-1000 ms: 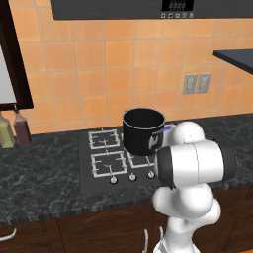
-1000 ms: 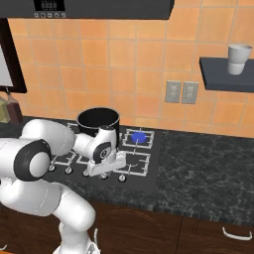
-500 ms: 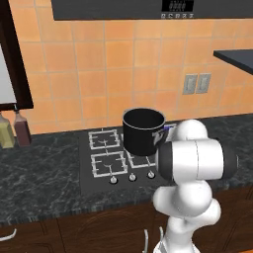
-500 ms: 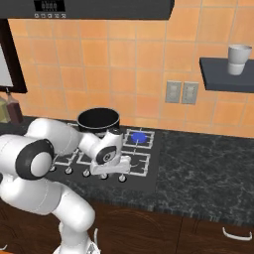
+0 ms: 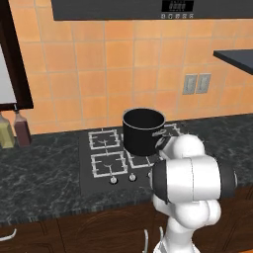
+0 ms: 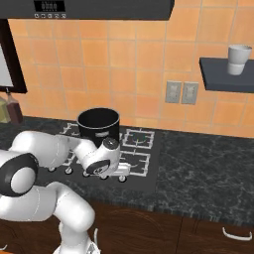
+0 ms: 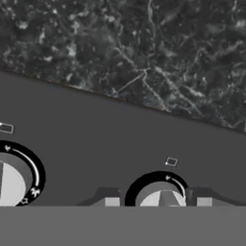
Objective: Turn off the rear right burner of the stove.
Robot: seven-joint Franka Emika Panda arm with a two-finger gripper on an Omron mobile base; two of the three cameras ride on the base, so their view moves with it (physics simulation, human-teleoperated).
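The gripper (image 7: 158,202) sat low over the front strip of the stove (image 7: 96,129), its two fingertips (image 7: 111,202) standing either side of a silver knob (image 7: 161,198) at 6 o'clock in the hand view. The tips were apart with the knob between them; whether they pressed on it could not be told. That knob showed a raised ridge across its face and a white dial arc on the black glass around it, with a small white marker just beyond at 12 o'clock. A second silver knob (image 7: 12,182), ringed by a thicker white arc, lay at 9 o'clock, well apart. Past the glossy black edge, from 10 to 2 o'clock, ran the speckled dark counter (image 7: 144,48).

In the right base view the hand (image 6: 106,161) was bent down at the front right of the stove (image 6: 154,163), near the knob row. The rear right burner (image 6: 139,137) lay at 1 o'clock from the hand, a square grey wire grate with a small round centre cap, a faint greenish tint at its middle. The black pot (image 6: 98,125) stood just beside it at 9 o'clock. In the left base view the pot (image 5: 143,131) stood at the stove's (image 5: 86,173) back, with the burner (image 5: 171,129) partly hidden at its 3 o'clock.
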